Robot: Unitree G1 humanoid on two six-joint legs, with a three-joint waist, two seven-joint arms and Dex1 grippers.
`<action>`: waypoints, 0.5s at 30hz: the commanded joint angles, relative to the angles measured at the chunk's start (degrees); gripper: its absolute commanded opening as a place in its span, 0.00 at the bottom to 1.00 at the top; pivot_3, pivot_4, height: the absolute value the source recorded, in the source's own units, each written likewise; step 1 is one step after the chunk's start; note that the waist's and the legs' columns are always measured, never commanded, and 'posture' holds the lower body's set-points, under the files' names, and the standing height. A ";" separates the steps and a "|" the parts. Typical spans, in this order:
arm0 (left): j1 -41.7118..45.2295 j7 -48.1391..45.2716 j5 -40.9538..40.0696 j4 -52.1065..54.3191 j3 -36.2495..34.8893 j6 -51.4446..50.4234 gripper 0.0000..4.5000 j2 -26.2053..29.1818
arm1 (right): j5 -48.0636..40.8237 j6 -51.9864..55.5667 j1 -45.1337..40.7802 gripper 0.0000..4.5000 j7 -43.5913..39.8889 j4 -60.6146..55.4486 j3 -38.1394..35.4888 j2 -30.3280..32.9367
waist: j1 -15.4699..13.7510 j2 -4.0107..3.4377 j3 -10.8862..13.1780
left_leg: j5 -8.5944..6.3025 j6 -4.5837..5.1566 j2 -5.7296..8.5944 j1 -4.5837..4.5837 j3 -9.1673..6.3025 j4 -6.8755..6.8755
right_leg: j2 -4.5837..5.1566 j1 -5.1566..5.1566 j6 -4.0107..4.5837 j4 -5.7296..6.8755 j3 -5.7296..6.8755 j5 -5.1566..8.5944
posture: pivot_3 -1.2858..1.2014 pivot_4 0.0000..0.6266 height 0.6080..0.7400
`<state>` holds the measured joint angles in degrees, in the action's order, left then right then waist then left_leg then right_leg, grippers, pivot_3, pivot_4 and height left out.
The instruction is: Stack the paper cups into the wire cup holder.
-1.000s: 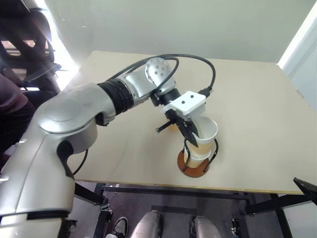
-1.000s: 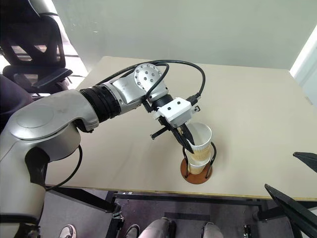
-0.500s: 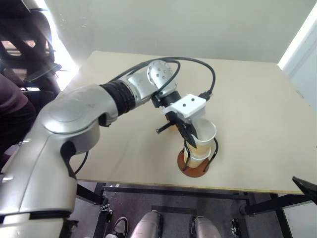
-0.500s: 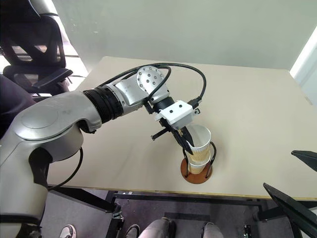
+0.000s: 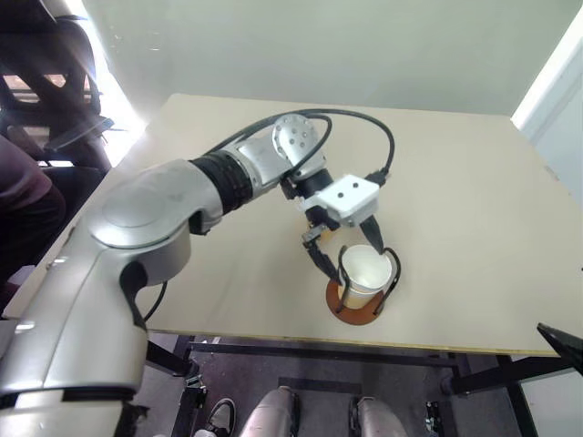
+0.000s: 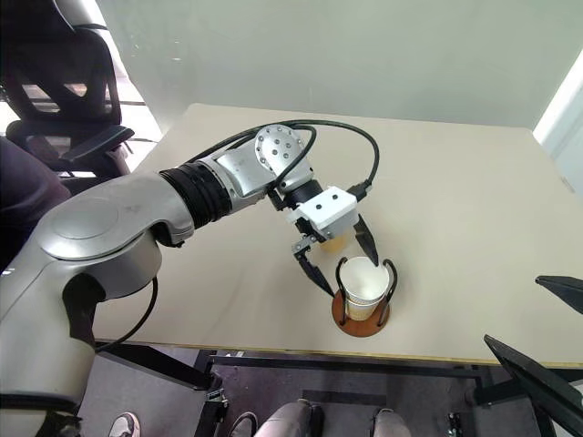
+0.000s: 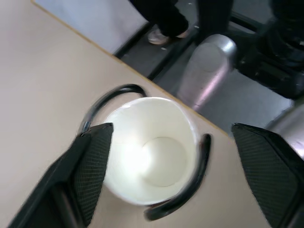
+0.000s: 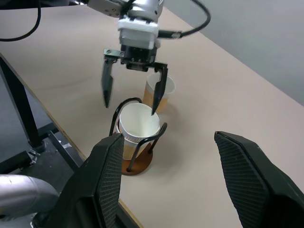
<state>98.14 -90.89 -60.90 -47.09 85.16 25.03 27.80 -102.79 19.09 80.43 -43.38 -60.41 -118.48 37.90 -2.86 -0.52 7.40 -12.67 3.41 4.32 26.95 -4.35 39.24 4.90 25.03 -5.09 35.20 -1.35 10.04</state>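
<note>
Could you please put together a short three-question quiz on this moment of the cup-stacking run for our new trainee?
1. True or false: the left gripper is shut on the top cup.
2. Where does the remaining loose cup stand? A) in the wire cup holder; B) on the table, just behind the holder; C) in the right gripper.
3. Fill in: the top cup sits between the holder's two black wire ____.

Key
1. False: its fingers stand open, one on either side of the cup.
2. B.
3. Loops.
</note>
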 commanded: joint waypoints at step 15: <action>-9.07 -1.61 35.06 -28.76 -34.34 -6.96 0.92 -5.90 | 8.57 -3.26 -3.85 0.69 3.89 2.32 9.50 10.30 | -0.43 0.03 -0.05 | 0.53 -0.47 0.04 -0.04 0.05 0.16 | -0.02 -0.16 -0.26 -0.06 -0.07 -0.16 | 0.52 0.24 1.00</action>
<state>88.06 -90.91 -28.93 -75.32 54.61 18.16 22.72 -94.22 16.12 77.10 -39.94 -59.76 -108.86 48.37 -3.30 -0.49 7.34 -12.14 2.94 4.36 26.95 -4.30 39.42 4.88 24.87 -5.38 35.08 -1.43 9.85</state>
